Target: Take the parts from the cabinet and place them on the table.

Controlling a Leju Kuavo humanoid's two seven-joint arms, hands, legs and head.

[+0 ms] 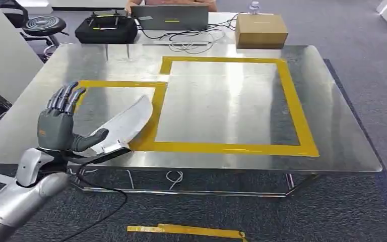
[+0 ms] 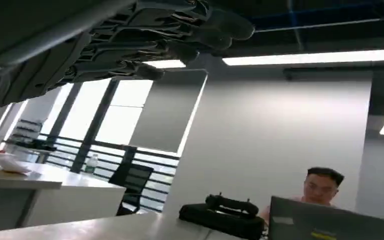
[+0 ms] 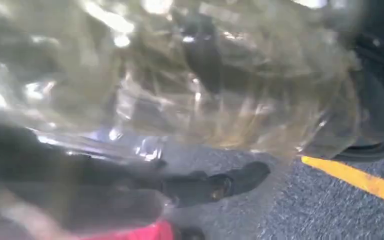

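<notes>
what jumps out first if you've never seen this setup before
Bright yellow tape marks two joined rectangles on the shiny metal table. At its near left edge, the robot's left wrist carries a flat silvery part over the smaller rectangle. The right wrist view shows crinkled clear plastic.

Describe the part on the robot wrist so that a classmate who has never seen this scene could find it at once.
Start at the steel table marked with yellow tape. At its near left edge the left robot wrist carries a metal part. It is a flat, pale, blade-like sheet slanting over the smaller taped frame.
</notes>
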